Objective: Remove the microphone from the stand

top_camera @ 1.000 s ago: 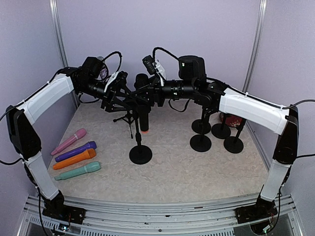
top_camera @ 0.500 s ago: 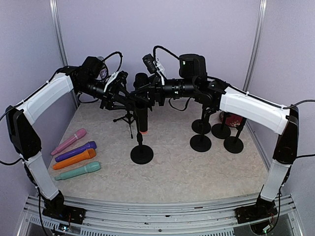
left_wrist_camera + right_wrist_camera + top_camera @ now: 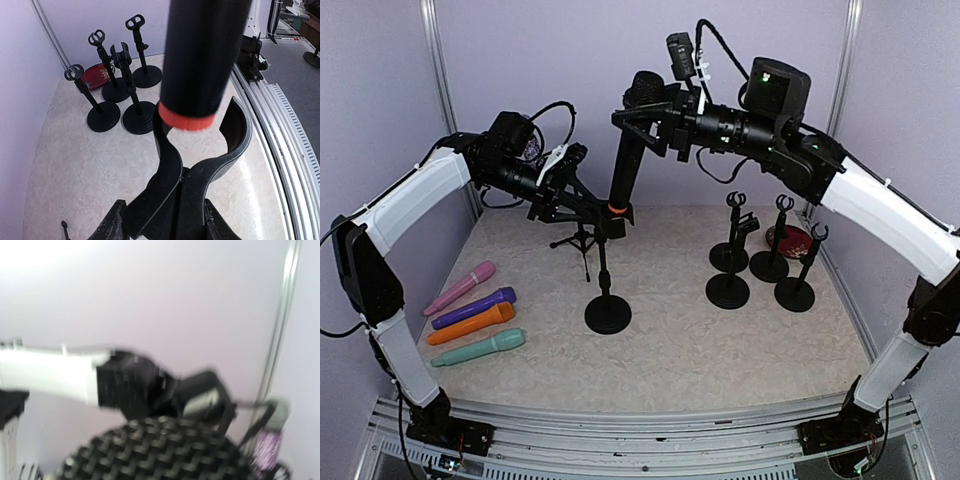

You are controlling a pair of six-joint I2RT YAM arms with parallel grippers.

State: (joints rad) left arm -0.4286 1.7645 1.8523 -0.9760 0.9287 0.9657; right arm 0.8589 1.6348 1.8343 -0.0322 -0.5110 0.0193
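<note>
The black microphone (image 3: pixel 628 155) with an orange ring at its lower end hangs tilted, and my right gripper (image 3: pixel 655 105) is shut on its upper part just under the mesh head (image 3: pixel 160 450). Its ringed end (image 3: pixel 187 120) sits right at the mouth of the stand's forked clip (image 3: pixel 200 165), outside the cradle. My left gripper (image 3: pixel 165 220) is shut on the clip's stem, and its fingers (image 3: pixel 114 222) press from both sides. The stand (image 3: pixel 607 313) rests on its round base mid-table, with the left gripper (image 3: pixel 582 205) at its top.
Pink (image 3: pixel 460 287), purple (image 3: pixel 473 308), orange (image 3: pixel 470 324) and teal (image 3: pixel 478 347) microphones lie at the left. Several empty black stands (image 3: pixel 728 290) cluster at the right beside a red object (image 3: pixel 790 240). A small tripod (image 3: pixel 578 240) stands behind the held stand.
The left gripper closed on the stand's clip. The right gripper rose up and to the right, pulling the microphone up out of the clip and tilting it.
</note>
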